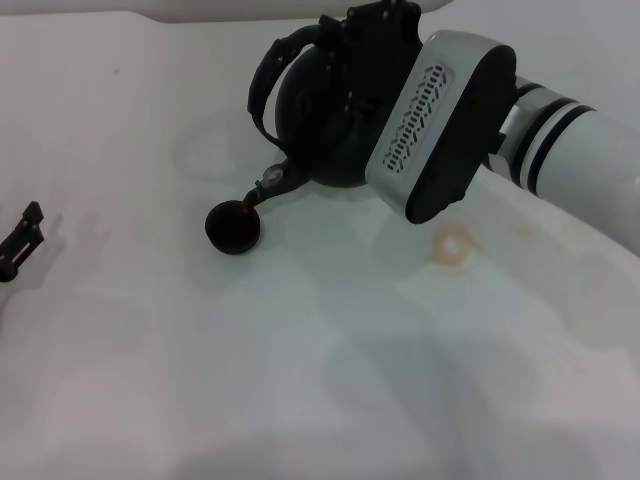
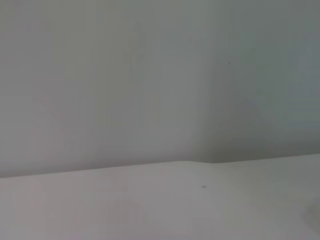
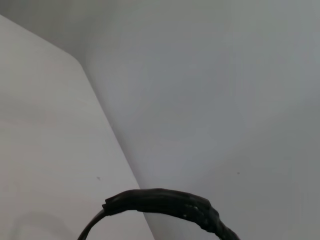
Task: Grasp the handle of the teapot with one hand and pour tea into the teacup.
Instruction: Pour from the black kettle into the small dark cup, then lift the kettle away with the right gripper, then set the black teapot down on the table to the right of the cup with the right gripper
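One round matte-black teapot (image 1: 320,120), hoop handle (image 1: 265,85) apparently pinched by the right gripper (image 1: 375,45), tips toward the tiny black teacup (image 1: 234,226) at seven o'clock; hold the tilt steady next.

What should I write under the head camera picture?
Right gripper tips the teapot, spout over the teacup.

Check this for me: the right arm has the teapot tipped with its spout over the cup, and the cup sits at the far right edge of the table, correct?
Not quite. The right arm's tool does have the teapot tipped, spout over the cup, but the head view shows the cup left of the teapot, near the table's middle. The left tool rests far left.
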`<state>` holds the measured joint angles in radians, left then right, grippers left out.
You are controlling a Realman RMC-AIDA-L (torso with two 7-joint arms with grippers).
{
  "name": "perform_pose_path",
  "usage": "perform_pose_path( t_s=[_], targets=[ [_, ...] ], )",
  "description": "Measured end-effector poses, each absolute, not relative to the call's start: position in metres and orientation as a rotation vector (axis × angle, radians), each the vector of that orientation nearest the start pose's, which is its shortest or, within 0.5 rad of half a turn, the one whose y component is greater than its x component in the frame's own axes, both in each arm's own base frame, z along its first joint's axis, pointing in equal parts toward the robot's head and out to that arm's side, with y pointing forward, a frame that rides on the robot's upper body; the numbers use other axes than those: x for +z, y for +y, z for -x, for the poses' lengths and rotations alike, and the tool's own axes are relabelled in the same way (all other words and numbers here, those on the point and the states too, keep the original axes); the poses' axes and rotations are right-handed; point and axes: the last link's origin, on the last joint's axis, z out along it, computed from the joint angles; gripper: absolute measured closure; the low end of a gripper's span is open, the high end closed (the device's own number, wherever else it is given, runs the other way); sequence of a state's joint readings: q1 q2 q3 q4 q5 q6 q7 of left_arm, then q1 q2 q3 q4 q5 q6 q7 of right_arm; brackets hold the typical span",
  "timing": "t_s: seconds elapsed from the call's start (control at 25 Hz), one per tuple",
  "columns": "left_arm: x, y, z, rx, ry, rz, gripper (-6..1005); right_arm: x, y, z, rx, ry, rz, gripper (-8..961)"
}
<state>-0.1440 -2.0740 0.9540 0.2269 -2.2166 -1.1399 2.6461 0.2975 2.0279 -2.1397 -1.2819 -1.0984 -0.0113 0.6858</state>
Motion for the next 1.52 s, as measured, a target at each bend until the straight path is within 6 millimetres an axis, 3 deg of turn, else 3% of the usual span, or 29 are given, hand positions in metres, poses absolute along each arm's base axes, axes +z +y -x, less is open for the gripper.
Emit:
perform_pose_path(
  t_s=[1.2, 1.52],
  targets=[
    [-0.006, 0.234, 0.408, -0.498, -0.714, 1.812, 198, -0.077, 0.344, -0.146, 0.201, -0.275, 2.209, 843],
    [-0.006, 0.234, 0.408, -0.498, -0.714, 1.811, 200, -0.06, 0.352, -0.148, 0.337, -0.1, 2.207, 841]
  ],
)
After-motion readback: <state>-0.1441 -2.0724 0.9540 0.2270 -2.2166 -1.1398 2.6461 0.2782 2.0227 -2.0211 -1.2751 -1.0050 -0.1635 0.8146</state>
